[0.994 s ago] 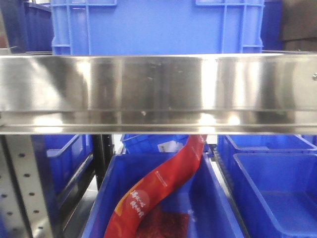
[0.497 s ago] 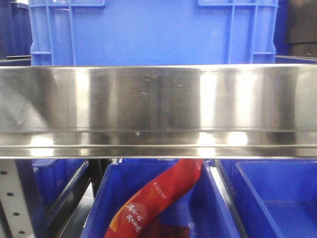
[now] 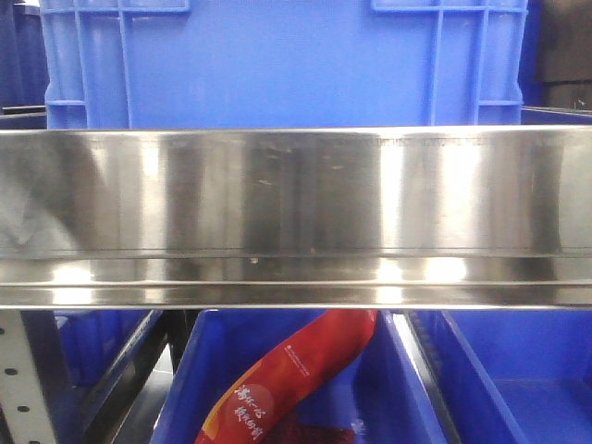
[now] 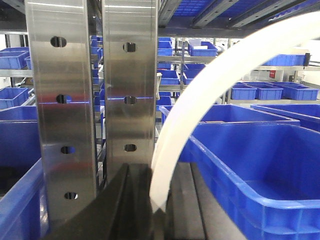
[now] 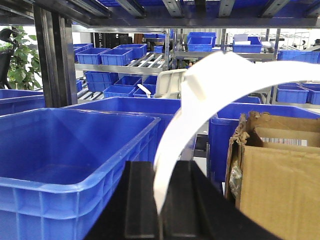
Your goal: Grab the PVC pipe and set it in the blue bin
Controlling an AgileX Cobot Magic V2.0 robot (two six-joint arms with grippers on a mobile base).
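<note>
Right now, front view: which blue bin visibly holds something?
The middle bin under the steel shelf: a red packet lies in it. The bin right of it shows bare blue.

Left tool [image 4: 142, 207] and right tool [image 5: 160, 200] — black bases and a white curved strip at each visible, grip unclear.
</note>
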